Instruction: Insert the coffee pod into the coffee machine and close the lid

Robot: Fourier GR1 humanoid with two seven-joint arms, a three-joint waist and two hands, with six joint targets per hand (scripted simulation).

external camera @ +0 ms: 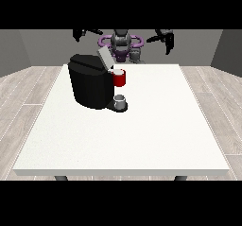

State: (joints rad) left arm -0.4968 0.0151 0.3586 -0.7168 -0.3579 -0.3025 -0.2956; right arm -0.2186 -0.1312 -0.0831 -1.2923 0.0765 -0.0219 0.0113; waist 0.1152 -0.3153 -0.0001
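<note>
A black coffee machine (90,85) stands on the white table (142,130), left of the middle. Its grey lid (105,57) is tilted up and open. The red pod holder (119,77) juts from the machine's front, with a pale pod top just visible in it. A small grey cup (120,101) sits on the machine's base below. Both black hands are held at either side of the robot's waist, far from the machine: the hand at the view's left (80,33) and the hand at the view's right (166,38). Neither holds anything.
The robot's torso (122,45) with purple rings stands behind the table's far edge. Wooden floor surrounds the table. The table's front edge (123,172) runs near the view's bottom.
</note>
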